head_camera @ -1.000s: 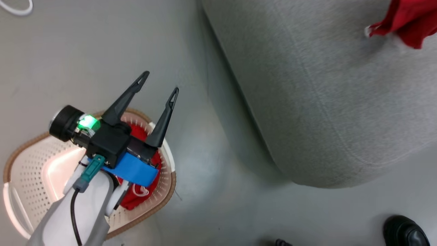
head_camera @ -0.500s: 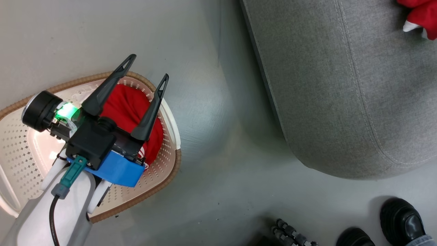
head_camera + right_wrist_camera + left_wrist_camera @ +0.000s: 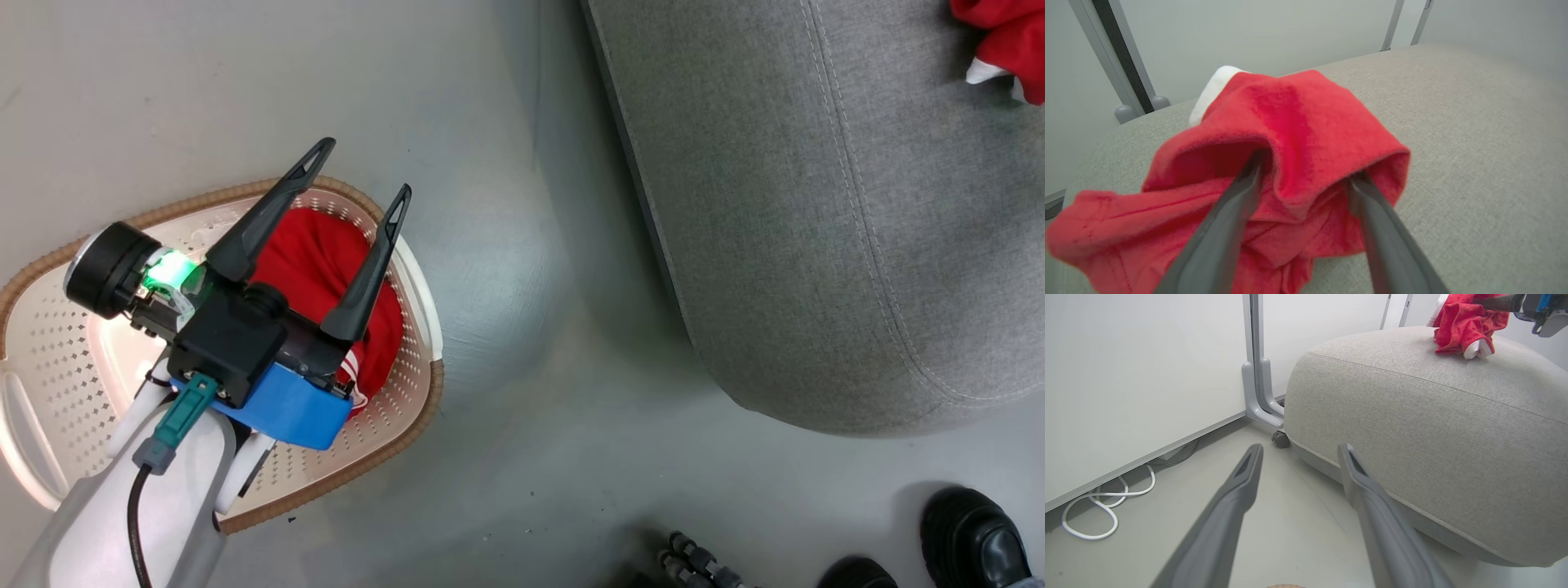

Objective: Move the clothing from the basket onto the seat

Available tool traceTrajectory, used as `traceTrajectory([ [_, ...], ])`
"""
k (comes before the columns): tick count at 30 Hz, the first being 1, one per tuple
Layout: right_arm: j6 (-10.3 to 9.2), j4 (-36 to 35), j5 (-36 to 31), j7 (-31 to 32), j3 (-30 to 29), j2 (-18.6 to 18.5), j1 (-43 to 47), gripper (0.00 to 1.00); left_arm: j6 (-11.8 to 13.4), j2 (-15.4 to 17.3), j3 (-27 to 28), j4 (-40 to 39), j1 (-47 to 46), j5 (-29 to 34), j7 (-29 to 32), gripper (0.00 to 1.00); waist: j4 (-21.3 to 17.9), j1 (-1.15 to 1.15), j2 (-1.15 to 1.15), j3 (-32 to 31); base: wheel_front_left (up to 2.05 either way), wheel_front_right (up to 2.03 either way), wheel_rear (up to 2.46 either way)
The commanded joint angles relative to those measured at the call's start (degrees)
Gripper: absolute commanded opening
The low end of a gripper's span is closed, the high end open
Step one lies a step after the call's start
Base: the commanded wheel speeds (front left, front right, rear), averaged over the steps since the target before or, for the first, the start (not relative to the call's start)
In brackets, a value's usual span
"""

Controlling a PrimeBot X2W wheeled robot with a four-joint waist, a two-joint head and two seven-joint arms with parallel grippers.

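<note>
Seemingly letting go, my right gripper (image 3: 1306, 167) stands spread inside 1 garment (image 3: 1298, 106) on the seat (image 3: 1474, 143); left gripper (image 3: 362, 171) hangs spread over the basket (image 3: 65, 359).

Nothing readable anywhere, folks.

Looked it all over from where I'm standing. No lettering, number, logo or sticker comes out legible on the basket (image 3: 404, 388), the seat (image 3: 816, 204), the red clothing (image 3: 310, 253) or the blue housing (image 3: 286, 408) behind the left gripper (image 3: 362, 171). Closest thing to a sign is a small green light (image 3: 167, 268) glowing just beside that housing, and it's just a plain glow with no symbol or word on it.
</note>
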Motion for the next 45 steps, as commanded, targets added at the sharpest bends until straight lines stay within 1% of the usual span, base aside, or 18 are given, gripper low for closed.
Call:
traceTrajectory([
  [1,0.01,0.3,-0.3,-0.2,-0.1,-0.3,-0.6,1.00,0.3,-0.1,-0.2,0.3,-0.7,-0.1,-0.4,1.00,0.1,0.00,0.00,-0.1,0.00,0.00,0.00],
  [7,0.01,0.0,-0.8,-0.2,-0.1,-0.9,0.4,1.00,0.5,-1.0,-0.6,1.7,-1.4,-0.4,-1.5,1.00,1.0,0.00,0.00,-0.9,0.00,0.00,0.00],
  [13,0.01,0.1,-1.8,-0.2,0.8,-1.4,2.6,1.00,0.6,-3.3,-1.6,5.0,-1.7,-1.0,-3.3,1.00,2.6,0.00,0.00,-3.8,0.00,0.00,0.00],
  [17,0.01,0.7,-2.1,-0.2,2.9,-1.2,5.4,1.00,0.9,-5.9,-1.9,8.2,-0.7,-2.0,-4.4,1.00,4.1,0.00,0.00,-7.9,0.00,0.00,0.00],
  [18,0.01,0.7,-2.1,-0.2,2.9,-1.2,5.4,1.00,0.9,-5.9,-1.9,8.2,-0.7,-2.0,-4.4,1.00,4.1,0.00,0.00,-7.9,0.00,0.00,0.00],
  [20,0.01,0.9,-1.7,0.0,4.0,-1.0,6.8,1.00,1.2,-7.2,-1.9,10.2,0.1,-2.6,-4.7,1.00,5.0,0.00,0.00,-10.3,0.00,0.00,0.00],
  [26,0.01,-1.0,-0.1,0.1,6.7,-2.9,12.6,1.00,0.9,-11.7,-0.9,14.7,2.1,-4.3,-5.0,1.00,8.3,0.00,0.00,-17.7,0.00,0.00,0.00],
  [30,0.01,-3.7,-0.5,0.1,8.0,-3.7,17.3,1.00,0.5,-14.4,0.7,16.7,4.1,-4.9,-5.1,1.00,10.7,0.00,0.00,-22.7,0.00,0.00,0.00],
  [34,0.01,-7.0,-0.8,0.7,9.3,-3.3,22.0,1.00,0.2,-16.6,2.9,18.3,6.9,-5.0,-5.1,1.00,12.8,0.00,0.00,-27.7,0.00,0.00,0.00],
  [40,0.01,-14.4,-3.3,2.4,13.1,-1.9,29.5,1.00,-0.2,-18.3,6.8,20.5,11.8,-4.6,-5.1,1.00,15.0,0.00,0.00,-34.1,0.00,0.00,0.00],
  [45,0.01,-21.6,-4.2,4.1,15.4,-0.1,35.7,1.00,-0.5,-19.0,10.2,22.3,15.1,-4.1,-5.1,1.00,16.9,0.00,0.00,-38.3,0.00,0.00,0.00],
])
